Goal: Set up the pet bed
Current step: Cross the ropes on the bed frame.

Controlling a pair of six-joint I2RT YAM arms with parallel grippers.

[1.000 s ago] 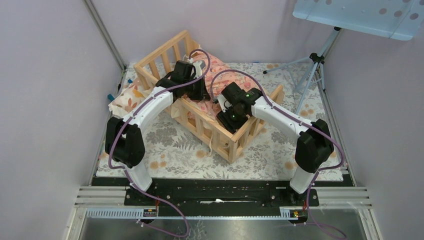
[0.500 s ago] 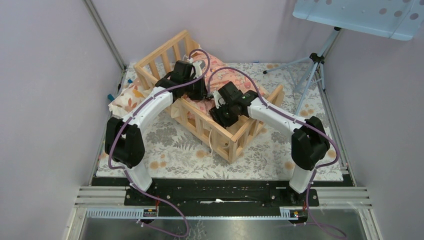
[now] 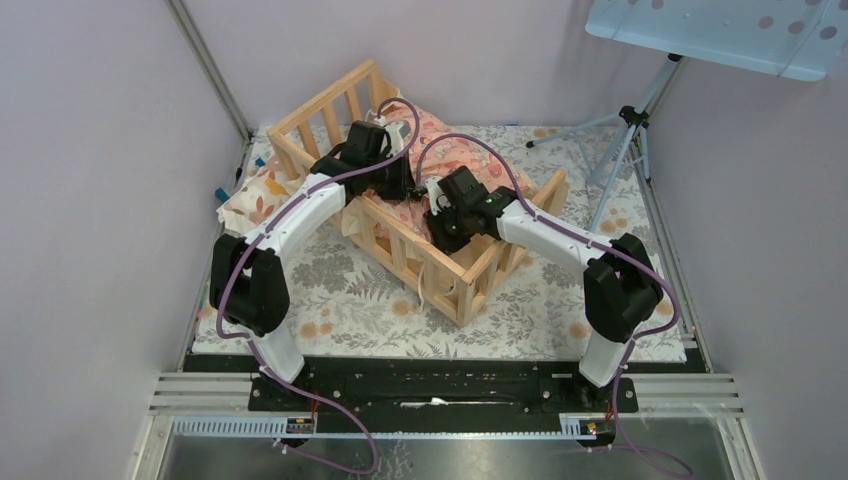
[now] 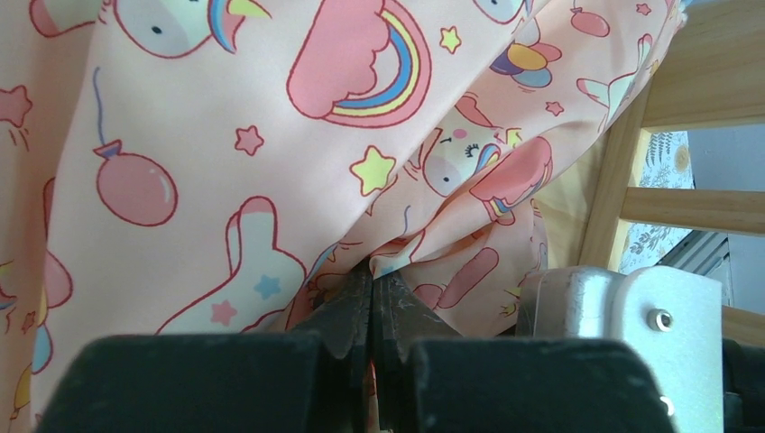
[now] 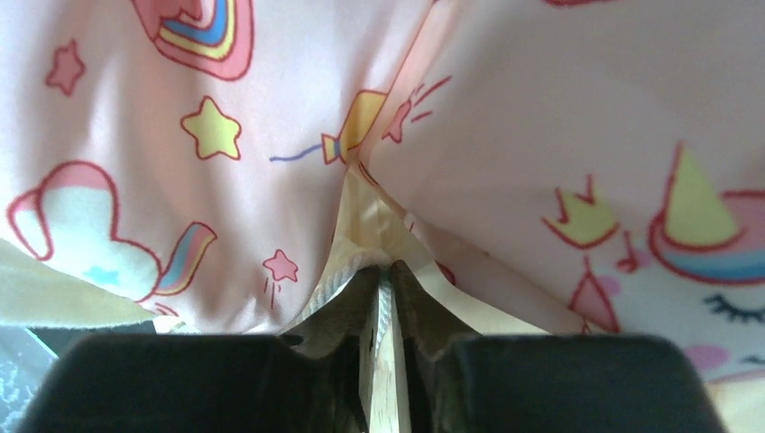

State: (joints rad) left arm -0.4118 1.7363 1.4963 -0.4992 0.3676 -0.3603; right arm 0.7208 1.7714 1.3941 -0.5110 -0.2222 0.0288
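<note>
Pinching limp fabric of the pink unicorn-print cushion [image 4: 180, 135], the left fingers [image 4: 347, 311] and right fingers [image 5: 347, 302] were clamped tight; the rigid natural-wood slatted pet bed [image 3: 400, 250] stood mid floral-covered bench [image 3: 330, 290], probably best gripped by rails.

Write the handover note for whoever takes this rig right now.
Left end effector: shut, pinching the cushion fabric.
Right end effector: shut on the cushion's cream edge.
Bed: upright mid-table, turned at an angle.
Cushion: partly inside the bed, bunched up, not flat.
Pillow: outside the bed, on the mat by its left end.
Done: cushion is in the bed and gripped by both arms.
Left: probably spread the cushion flat on the base, release it, then place the pillow.
</note>
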